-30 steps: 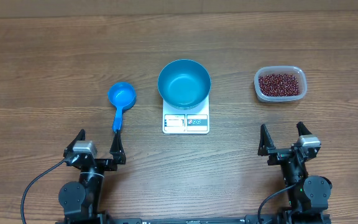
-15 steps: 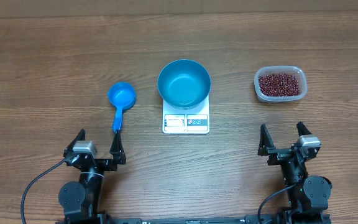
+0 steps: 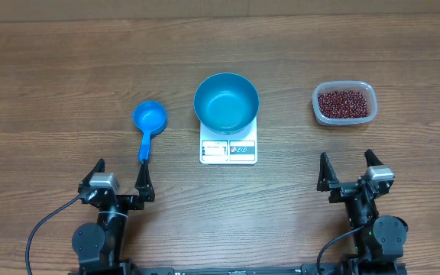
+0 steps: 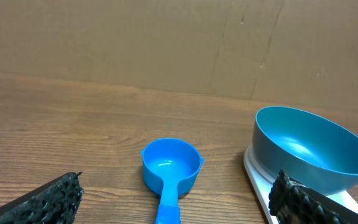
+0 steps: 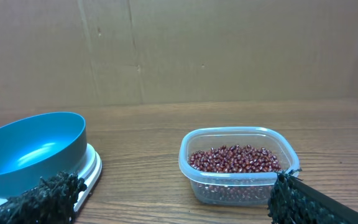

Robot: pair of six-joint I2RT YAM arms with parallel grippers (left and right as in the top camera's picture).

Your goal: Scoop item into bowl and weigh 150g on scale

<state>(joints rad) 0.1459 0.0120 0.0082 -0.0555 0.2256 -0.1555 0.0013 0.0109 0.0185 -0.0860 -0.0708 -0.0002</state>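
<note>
Open wooden desk [image 3: 67, 69] separated the blue plastic scoop [image 3: 149, 118], the round blue bowl [image 3: 226, 101] on its white scale [image 3: 228, 150], and the clear plastic tub [image 3: 344, 84].

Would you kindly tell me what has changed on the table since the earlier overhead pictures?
Nothing has visibly changed. The left pincer and the right pincer stay open and empty near the front edge; the scoop, the bowl on the scale, and the tub of beans lie where they were.

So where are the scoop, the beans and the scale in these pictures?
scoop [image 3: 150, 118]: overhead view, inside of its round cup.
beans [image 3: 344, 104]: overhead view, middle of the heap.
scale [image 3: 228, 151]: overhead view, front panel with the display.
</note>
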